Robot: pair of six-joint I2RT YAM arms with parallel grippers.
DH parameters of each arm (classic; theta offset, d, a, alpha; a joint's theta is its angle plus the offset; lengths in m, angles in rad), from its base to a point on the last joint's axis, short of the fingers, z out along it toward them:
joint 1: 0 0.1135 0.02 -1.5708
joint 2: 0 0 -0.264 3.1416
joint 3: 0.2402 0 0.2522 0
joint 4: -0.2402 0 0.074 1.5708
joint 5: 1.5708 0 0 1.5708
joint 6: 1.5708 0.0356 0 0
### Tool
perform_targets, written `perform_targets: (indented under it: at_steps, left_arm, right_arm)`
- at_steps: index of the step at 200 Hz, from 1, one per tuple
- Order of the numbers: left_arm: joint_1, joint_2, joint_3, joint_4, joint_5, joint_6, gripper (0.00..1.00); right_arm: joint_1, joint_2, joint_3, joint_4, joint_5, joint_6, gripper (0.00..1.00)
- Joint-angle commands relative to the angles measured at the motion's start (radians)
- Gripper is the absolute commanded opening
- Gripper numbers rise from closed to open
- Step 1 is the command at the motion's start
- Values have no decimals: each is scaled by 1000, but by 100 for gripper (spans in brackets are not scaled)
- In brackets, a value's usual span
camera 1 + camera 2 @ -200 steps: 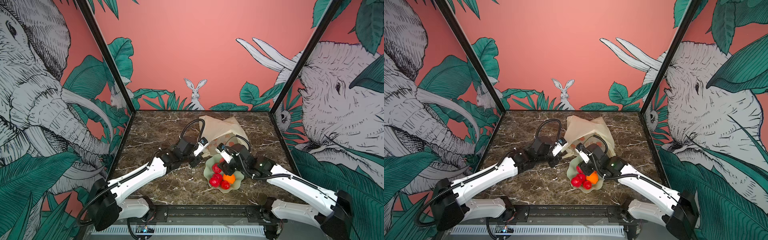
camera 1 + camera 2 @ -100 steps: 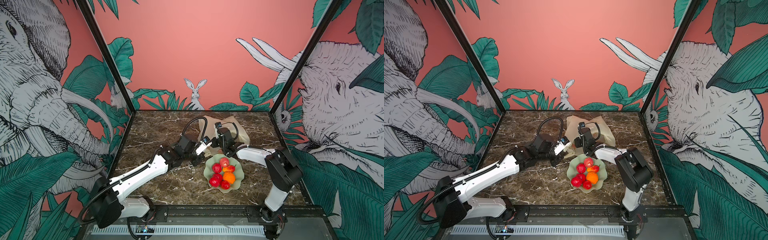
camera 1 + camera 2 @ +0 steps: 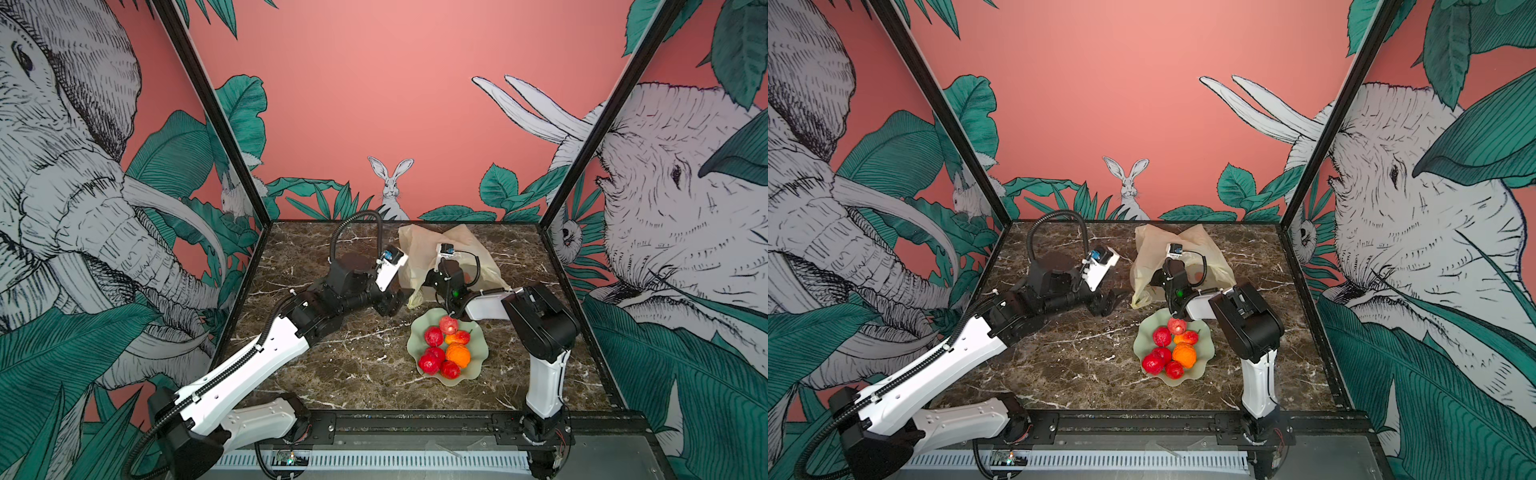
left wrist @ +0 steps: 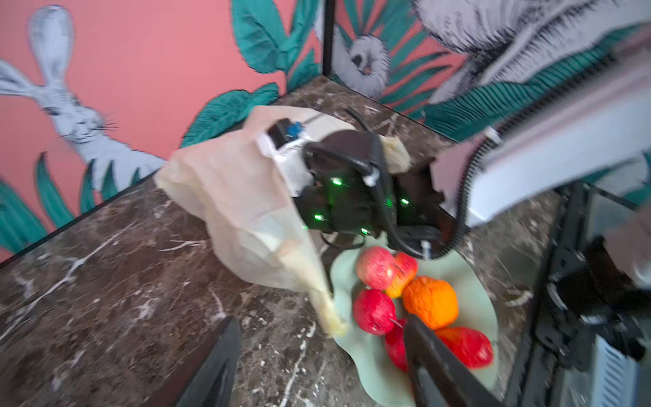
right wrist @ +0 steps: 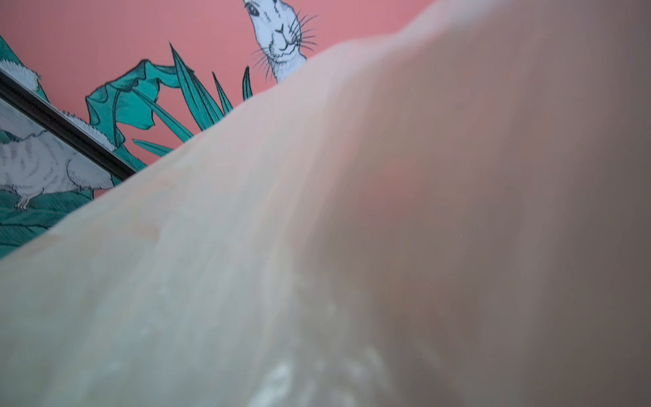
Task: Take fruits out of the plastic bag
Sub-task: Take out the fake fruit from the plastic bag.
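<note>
My left gripper (image 4: 322, 366) stands wide and empty over the brown marble table (image 3: 353, 374), just beside the bag (image 3: 419, 245). My right gripper (image 3: 444, 270) is pushed into the bag. Film covers its camera, so I cannot tell its spread. The fruits (image 3: 446, 347) lie heaped in the green dish (image 3: 478, 365), nearer me than the bag. Pink jungle-print walls (image 3: 374, 104) close three sides.

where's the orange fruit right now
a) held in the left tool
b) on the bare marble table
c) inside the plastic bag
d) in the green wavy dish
d: the orange fruit lies in the pale green wavy-rimmed dish, among the red fruits.
</note>
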Motion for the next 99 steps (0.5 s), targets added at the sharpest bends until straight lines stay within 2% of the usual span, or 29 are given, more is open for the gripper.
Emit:
perform_targets:
  at_steps: [1,23,65,99]
  left_arm:
    - [131,140,69,45,-72,-192,75]
    - [218,362,240,16,52,-300,75]
    - [252,773,584,-34,232,-440,77]
    - [252,938,709,62,313,-562,79]
  right_arm:
    - [-23,13,-12,141,-47,53,56]
    - [-35,6,-15,138,-81,50,56]
    - [-39,2,-40,145,-133,32,55]
    - [-40,11,-62,179,-172,34,55]
